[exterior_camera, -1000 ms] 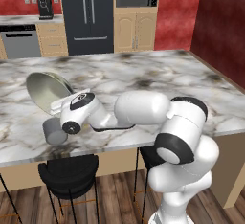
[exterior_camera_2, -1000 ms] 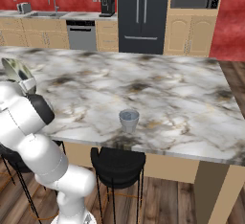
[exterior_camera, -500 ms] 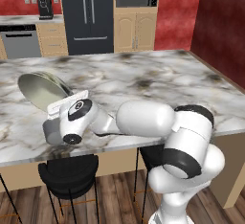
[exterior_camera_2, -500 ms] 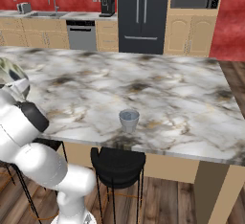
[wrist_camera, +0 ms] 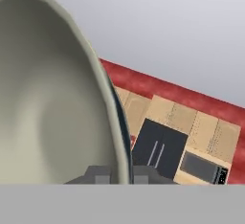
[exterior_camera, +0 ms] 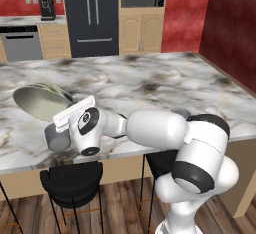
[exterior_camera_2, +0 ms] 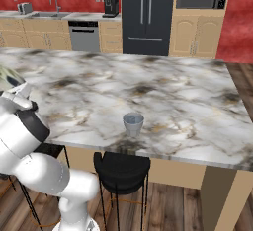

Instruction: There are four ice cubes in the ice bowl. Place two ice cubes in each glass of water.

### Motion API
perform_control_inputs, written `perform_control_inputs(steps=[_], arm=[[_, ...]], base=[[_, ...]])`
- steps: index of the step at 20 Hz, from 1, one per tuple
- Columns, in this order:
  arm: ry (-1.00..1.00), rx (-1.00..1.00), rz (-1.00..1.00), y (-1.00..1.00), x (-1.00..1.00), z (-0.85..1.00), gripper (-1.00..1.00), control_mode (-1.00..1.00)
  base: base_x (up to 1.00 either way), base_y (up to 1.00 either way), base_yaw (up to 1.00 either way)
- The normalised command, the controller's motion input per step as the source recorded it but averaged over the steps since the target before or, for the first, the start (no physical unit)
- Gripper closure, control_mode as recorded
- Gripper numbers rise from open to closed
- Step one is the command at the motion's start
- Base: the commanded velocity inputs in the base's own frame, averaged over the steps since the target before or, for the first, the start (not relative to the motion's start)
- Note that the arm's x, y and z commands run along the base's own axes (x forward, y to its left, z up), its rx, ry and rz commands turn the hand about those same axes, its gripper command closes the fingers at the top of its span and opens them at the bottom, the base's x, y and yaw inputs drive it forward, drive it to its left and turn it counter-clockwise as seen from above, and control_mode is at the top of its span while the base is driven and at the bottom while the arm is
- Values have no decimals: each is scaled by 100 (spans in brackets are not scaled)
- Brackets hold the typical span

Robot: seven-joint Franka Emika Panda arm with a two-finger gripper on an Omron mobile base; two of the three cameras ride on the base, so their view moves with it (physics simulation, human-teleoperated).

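The cream ice bowl (exterior_camera: 36, 101) is tipped up at the counter's left, and its hollow (wrist_camera: 43, 113) looks bare. My gripper (exterior_camera: 68, 109) is shut on its near rim. In the hand view the rim (wrist_camera: 119, 122) runs down between my fingertips, with the gripper (wrist_camera: 121, 174) clamped on it. One grey glass of water (exterior_camera: 55, 138) stands at the counter's front edge, just under and left of my hand. The other glass (exterior_camera_2: 133, 124) stands near the front edge further right. A sliver of the bowl (exterior_camera_2: 10, 77) peeks out behind my arm. The ice cubes are hidden.
The marble island counter (exterior_camera: 150, 83) stretches right and back. Black stools (exterior_camera: 72, 178) (exterior_camera_2: 121, 168) stand under its front edge. A dark fridge (exterior_camera: 90, 15), a dishwasher (exterior_camera: 20, 43) and cabinets line the far wall.
My hand has sunk lower and come toward the counter's front edge, its wrist rolling. The bowl stays in its grip and has shifted slightly with it. The right-hand glass has not moved.
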Motion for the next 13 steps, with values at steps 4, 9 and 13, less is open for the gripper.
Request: perform_control_inputs(steps=[4, 9, 13], arm=[[-26, -2, 6, 6, 0, -4, 100, -100], [-19, -1, 1, 14, 2, -11, 100, -100], [-20, 0, 0, 10, 16, -17, 100, -100]], base=[[0, 0, 0], [0, 0, 0], [0, 0, 0]])
